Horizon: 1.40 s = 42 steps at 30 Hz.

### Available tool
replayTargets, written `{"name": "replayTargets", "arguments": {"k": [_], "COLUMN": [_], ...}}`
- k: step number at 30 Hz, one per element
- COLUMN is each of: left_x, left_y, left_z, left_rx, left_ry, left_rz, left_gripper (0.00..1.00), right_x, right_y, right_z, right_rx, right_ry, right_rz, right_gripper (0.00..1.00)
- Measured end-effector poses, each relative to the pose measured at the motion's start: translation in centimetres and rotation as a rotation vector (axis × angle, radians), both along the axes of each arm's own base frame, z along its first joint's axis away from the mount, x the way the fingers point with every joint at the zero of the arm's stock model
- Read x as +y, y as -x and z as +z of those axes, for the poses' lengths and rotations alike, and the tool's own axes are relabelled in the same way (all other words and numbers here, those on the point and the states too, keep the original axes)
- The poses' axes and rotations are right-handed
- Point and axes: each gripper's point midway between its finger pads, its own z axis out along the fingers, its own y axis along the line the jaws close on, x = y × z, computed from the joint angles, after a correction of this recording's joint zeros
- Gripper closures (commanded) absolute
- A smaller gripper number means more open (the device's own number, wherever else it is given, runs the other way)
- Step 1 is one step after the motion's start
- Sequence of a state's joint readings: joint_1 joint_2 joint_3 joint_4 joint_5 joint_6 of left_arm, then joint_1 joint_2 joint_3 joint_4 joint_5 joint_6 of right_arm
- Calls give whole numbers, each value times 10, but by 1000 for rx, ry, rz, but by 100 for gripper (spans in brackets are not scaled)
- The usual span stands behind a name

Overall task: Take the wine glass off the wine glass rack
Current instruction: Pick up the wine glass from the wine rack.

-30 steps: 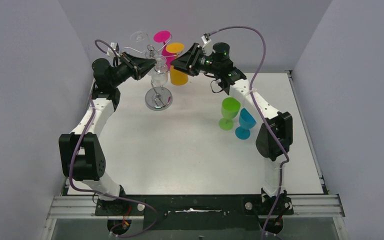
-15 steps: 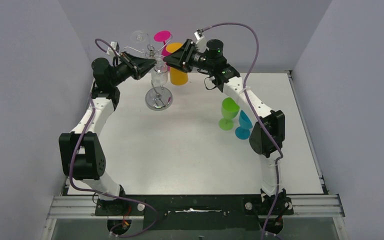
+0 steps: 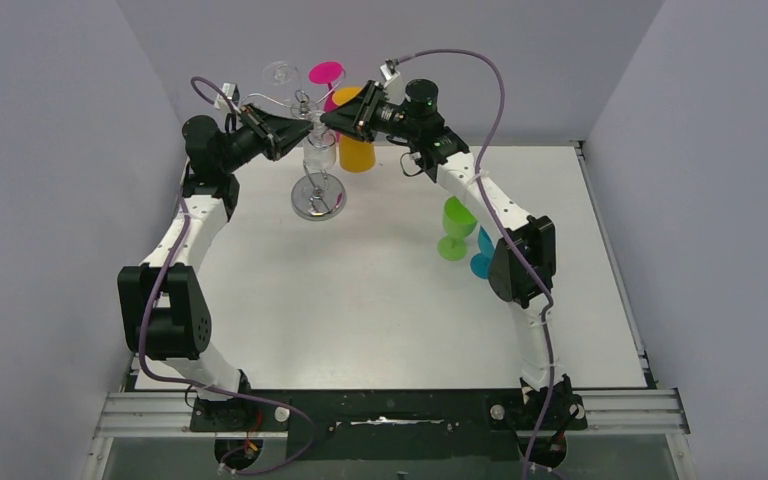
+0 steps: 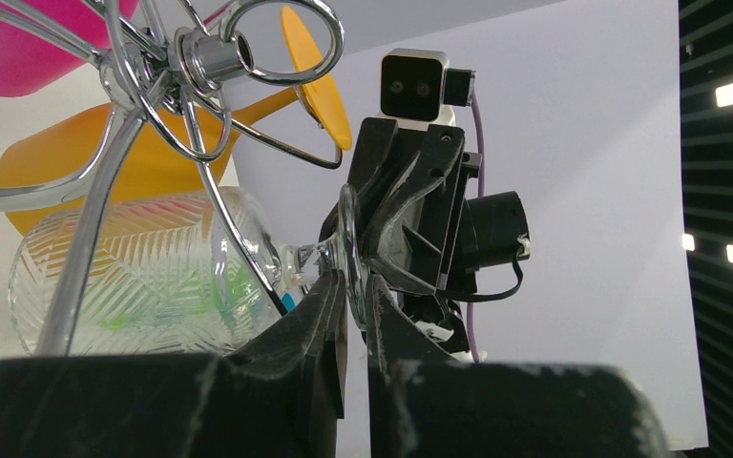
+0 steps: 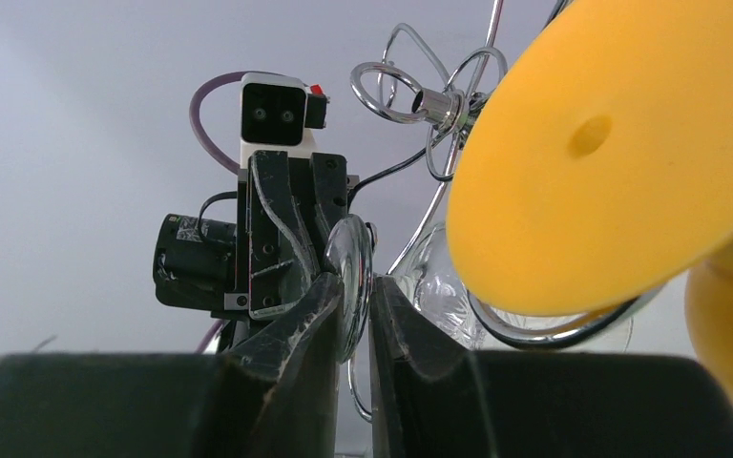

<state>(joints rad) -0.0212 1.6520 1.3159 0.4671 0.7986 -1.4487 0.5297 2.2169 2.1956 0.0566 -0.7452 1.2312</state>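
Both arms are working the same thing here. The left gripper (image 4: 350, 317) is clamping down on the flat foot (image 4: 347, 239) of the clear wine glass (image 4: 143, 277). The right gripper (image 5: 353, 305) is biting that same disc from the opposite side, head-on to the left one. Both sets of jaws are nearly closed, with just the thin glass edge between them.

The bowl is sitting just past the left fingertips and off to their left. It's hanging in the wire of the wine glass rack (image 4: 205, 57), whose ringed hub is sitting above and left of those fingertips.

My take on doing this well: the stem looks like it's riding in one of the wire arms. So I'm guessing the glass is wanting to slide out along that wire toward its open end, not get yanked straight off.

Two grippers on one thin disc means they're needing to travel together, because any mismatch is twisting the foot. Honestly I'd be letting one arm lead slowly, since that skinny stand is looking tippy.

Also worth watching is the yellow glass (image 5: 592, 162). It's crowding in close on the right gripper's right side, so I'd be pulling away from it.
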Motion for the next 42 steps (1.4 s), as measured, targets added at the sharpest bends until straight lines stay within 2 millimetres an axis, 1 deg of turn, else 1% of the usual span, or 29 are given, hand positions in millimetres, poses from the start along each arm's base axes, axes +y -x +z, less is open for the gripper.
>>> {"name": "replayTargets", "arguments": {"k": [3, 4, 6, 9, 11, 16, 18, 20, 22, 24, 27, 30, 33, 42], "left_x": [1, 1, 2, 3, 3, 3, 5, 6, 13, 22, 30, 31, 31, 31], "left_y": [0, 0, 0, -1, 0, 3, 5, 13, 17, 19, 16, 15, 15, 15], "left_z": [0, 0, -1, -2, -1, -1, 3, 15, 24, 28, 25, 20, 20, 20], "left_rx": [-3, -3, -4, -14, -33, -71, -94, -128, -154, -170, -159, -141, -139, -139], "left_ry": [-3, -3, -5, -18, -35, -76, -83, -99, -114, -129, -139, -144, -144, -144], "left_rz": [0, 0, 2, 3, 0, -17, -24, -37, -19, 2, 21, 22, 21, 20], "left_gripper": [100, 97, 85, 74, 69, 61, 60, 60, 60, 59, 60, 60, 60, 60], "right_x": [0, 0, 1, -1, -5, -10, -12, -15, -18, -20, -22, -21, -22, -32], "right_y": [-1, -1, -2, -6, -9, -19, -26, -34, -40, -42, -43, -45, -43, -27], "right_z": [0, 0, -1, -2, -2, 3, 4, 0, -2, -2, -4, -13, -16, -13], "right_rx": [12, 13, 18, 22, 24, 17, 18, 17, 6, 6, 1, 9, 14, 15], "right_ry": [-7, -10, -18, -26, -33, -53, -57, -50, -45, -44, -40, -35, -38, -32], "right_rz": [-3, -6, -9, -36, -66, -128, -157, -191, -218, -225, -233, -238, -237, -245], "right_gripper": [100, 100, 100, 100, 100, 100, 100, 100, 100, 100, 100, 100, 100, 100]}}
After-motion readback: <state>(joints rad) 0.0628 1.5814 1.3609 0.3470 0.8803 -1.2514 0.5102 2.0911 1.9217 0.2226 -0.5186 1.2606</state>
